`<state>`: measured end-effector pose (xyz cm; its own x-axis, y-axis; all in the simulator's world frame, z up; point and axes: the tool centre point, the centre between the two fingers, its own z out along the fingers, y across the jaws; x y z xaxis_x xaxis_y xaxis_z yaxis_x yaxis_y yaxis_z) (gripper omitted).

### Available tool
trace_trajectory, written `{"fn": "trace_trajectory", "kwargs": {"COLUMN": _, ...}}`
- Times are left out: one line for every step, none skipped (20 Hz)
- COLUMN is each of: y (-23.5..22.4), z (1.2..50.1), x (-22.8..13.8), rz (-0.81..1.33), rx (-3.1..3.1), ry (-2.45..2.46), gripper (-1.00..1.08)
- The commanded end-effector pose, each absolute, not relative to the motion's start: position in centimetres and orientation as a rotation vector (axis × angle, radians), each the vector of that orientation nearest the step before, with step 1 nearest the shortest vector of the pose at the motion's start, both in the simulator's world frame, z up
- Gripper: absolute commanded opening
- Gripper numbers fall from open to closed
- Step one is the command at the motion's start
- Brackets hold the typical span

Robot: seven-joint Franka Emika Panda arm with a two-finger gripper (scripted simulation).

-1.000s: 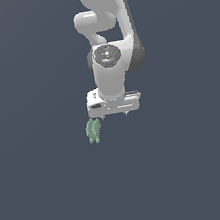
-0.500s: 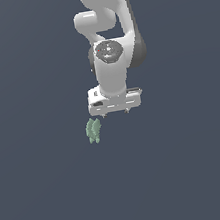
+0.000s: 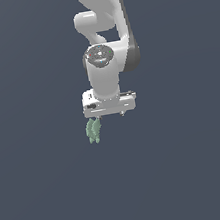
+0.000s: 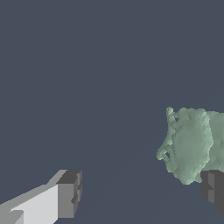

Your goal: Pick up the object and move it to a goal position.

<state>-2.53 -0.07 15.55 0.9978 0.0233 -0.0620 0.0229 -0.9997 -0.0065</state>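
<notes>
pale green and bumpy, the object (image 3: pixel 93 130) is lying on the dark grey-blue floor (image 3: pixel 193 169), just under the white claw (image 3: pixel 111 113) and toward the claw's end on the exterior view's left. from the middle of the claw, the object is sitting at about 7 o'clock in the exterior view. the white arm (image 3: pixel 102 37) is reaching down from 12 o'clock, with the claw's wide white body hanging at its low end. in the wrist view, the object (image 4: pixel 188 146) is showing lumpy, chipped sides and small bumps along one edge. one dark grey fingertip (image 4: pixel 70 194) is standing well apart from the object, with bare floor (image 4: pixel 87 65) between them. the other dark fingertip (image 4: pixel 214 188) is sitting right beside the object, but it is hard to tell if the two are touching. the claw (image 4: pixel 142 192) is spread wide, and it is gripping nothing. the object is sitting close to one finger, not in the middle of the gap.
</notes>
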Motion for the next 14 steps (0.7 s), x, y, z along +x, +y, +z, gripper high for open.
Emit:
{"fn": "trace_trajectory", "kwargs": {"y": -1.8, "z": 14.9, "x": -2.4, "rz": 0.081, "rx": -3.134, "ry": 0.017, "gripper": 1.0}}
{"fn": "trace_trajectory", "kwargs": {"y": -2.6, "z": 14.6, "x": -2.4, "rz": 0.072, "rx": -3.134, "ry": 0.043, "gripper": 1.0}}
{"fn": "trace_trajectory", "kwargs": {"y": -3.5, "z": 14.3, "x": -2.4, "rz": 0.063, "rx": -3.134, "ry": 0.071, "gripper": 1.0}}
{"fn": "trace_trajectory", "kwargs": {"y": -4.5, "z": 13.9, "x": -2.4, "rz": 0.053, "rx": -3.134, "ry": 0.1, "gripper": 1.0}}
{"fn": "trace_trajectory", "kwargs": {"y": -5.4, "z": 13.6, "x": -2.4, "rz": 0.044, "rx": -3.133, "ry": 0.127, "gripper": 1.0}}
{"fn": "trace_trajectory", "kwargs": {"y": -6.2, "z": 13.3, "x": -2.4, "rz": 0.035, "rx": -3.133, "ry": 0.151, "gripper": 1.0}}
{"fn": "trace_trajectory", "kwargs": {"y": -6.9, "z": 13.1, "x": -2.4, "rz": 0.028, "rx": -3.133, "ry": 0.173, "gripper": 1.0}}
{"fn": "trace_trajectory", "kwargs": {"y": -7.5, "z": 12.9, "x": -2.5, "rz": 0.021, "rx": -3.132, "ry": 0.192, "gripper": 1.0}}
{"fn": "trace_trajectory", "kwargs": {"y": -8.1, "z": 12.7, "x": -2.5, "rz": 0.016, "rx": -3.132, "ry": 0.208, "gripper": 1.0}}
{"fn": "trace_trajectory", "kwargs": {"y": -8.5, "z": 12.5, "x": -2.5, "rz": 0.011, "rx": -3.132, "ry": 0.222, "gripper": 1.0}}
{"fn": "trace_trajectory", "kwargs": {"y": -8.9, "z": 12.4, "x": -2.6, "rz": 0.007, "rx": -3.132, "ry": 0.234, "gripper": 1.0}}
{"fn": "trace_trajectory", "kwargs": {"y": -9.2, "z": 12.3, "x": -2.6, "rz": 0.004, "rx": -3.132, "ry": 0.243, "gripper": 1.0}}
{"fn": "trace_trajectory", "kwargs": {"y": -9.4, "z": 12.2, "x": -2.6, "rz": 0.002, "rx": -3.131, "ry": 0.249, "gripper": 1.0}}
{"fn": "trace_trajectory", "kwargs": {"y": -9.5, "z": 12.2, "x": -2.6, "rz": 0.0, "rx": -3.131, "ry": 0.253, "gripper": 1.0}}
